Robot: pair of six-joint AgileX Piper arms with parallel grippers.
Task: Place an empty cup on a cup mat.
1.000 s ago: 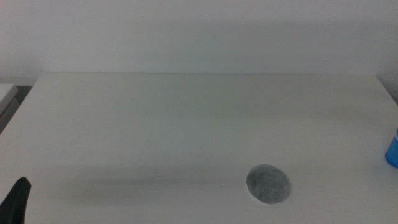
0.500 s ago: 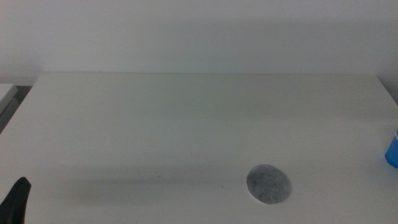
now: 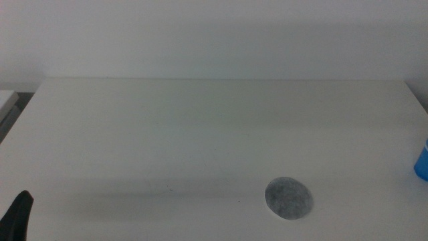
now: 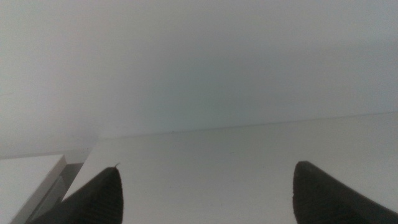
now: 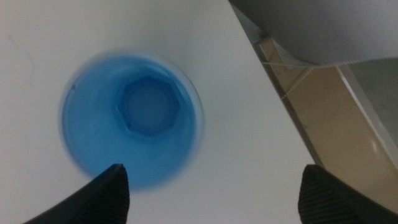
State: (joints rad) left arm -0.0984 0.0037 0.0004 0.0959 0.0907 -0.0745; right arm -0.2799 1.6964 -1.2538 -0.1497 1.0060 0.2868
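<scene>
Only our right pincer has moved: our left pincer [image 3: 17, 213] waits open at the counter's [image 3: 200, 134] near left corner. Our right pincer [image 5: 211, 193], open wide, hovers over the cup [image 5: 132, 119] at the right edge, well apart from the cup mat [image 3: 289, 198]. We should center, then descend.

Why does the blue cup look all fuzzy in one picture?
In the right wrist view the cup sits very close under the camera, so its rim blurs. In the middle view it is cut off at the table's right edge, and a soft shadow band crosses near the cup mat.
</scene>
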